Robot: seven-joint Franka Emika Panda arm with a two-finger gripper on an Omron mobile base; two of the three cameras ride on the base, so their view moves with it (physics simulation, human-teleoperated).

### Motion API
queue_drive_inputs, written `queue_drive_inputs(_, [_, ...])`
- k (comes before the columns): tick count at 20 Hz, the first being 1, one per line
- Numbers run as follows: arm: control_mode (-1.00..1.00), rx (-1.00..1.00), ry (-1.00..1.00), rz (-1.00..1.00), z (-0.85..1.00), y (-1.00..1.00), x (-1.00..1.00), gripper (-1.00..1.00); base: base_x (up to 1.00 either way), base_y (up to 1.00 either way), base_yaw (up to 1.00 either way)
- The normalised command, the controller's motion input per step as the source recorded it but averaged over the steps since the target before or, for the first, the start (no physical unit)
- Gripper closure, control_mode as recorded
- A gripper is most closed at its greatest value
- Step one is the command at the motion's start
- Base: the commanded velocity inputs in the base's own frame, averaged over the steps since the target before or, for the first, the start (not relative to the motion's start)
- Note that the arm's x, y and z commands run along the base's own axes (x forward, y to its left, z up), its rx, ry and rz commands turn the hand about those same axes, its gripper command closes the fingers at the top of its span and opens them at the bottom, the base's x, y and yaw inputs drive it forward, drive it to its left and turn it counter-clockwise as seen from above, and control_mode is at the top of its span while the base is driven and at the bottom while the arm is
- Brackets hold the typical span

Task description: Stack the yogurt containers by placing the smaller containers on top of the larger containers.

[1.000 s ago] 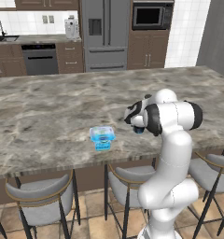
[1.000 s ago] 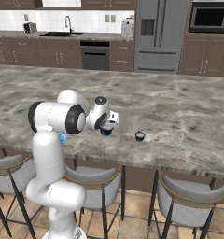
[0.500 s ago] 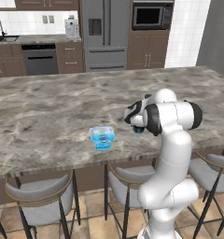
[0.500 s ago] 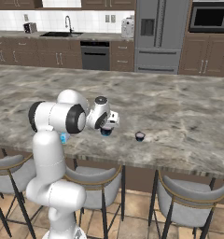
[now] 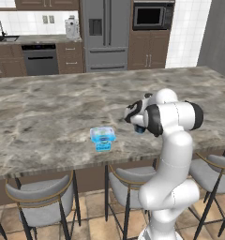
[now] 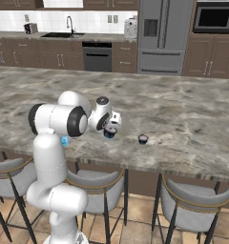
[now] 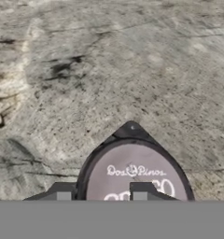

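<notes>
- Gripper [image 6: 109, 129] sits low over the marble counter [image 6: 183, 114], directly above the small dark cup [image 7: 135, 175]; fingertips [image 7: 63, 195] flank the cup's rim, but whether they clamp it cannot be told.
- Small dark cup stands upright, pale printed lid facing the hand camera, axis vertical.
- Tinier dark cup [image 6: 143, 139] stands upright near the counter's front edge, apart from the gripper.
- Light-blue tub [image 5: 102, 138] rests upright on the counter, well apart from both cups.
</notes>
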Motion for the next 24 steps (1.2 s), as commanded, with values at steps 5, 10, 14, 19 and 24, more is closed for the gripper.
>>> queue_drive_inputs(5, [-1.0,0.0,0.0,0.0,0.0,0.05,0.0,1.0,0.0,0.0,0.0])
queue_drive_inputs(10, [-1.0,0.0,0.0,0.0,-0.02,0.06,0.0,1.0,0.0,0.0,0.0])
queue_drive_inputs(14, [-1.0,0.0,0.0,0.0,-0.04,0.09,0.0,1.0,0.0,0.0,0.0])
queue_drive_inputs(19, [-1.0,-0.02,0.02,0.0,0.0,0.11,0.0,1.0,0.0,0.0,0.0])
queue_drive_inputs(24, [-1.0,-0.07,0.0,0.0,0.01,0.05,0.0,1.0,0.0,0.0,0.0])
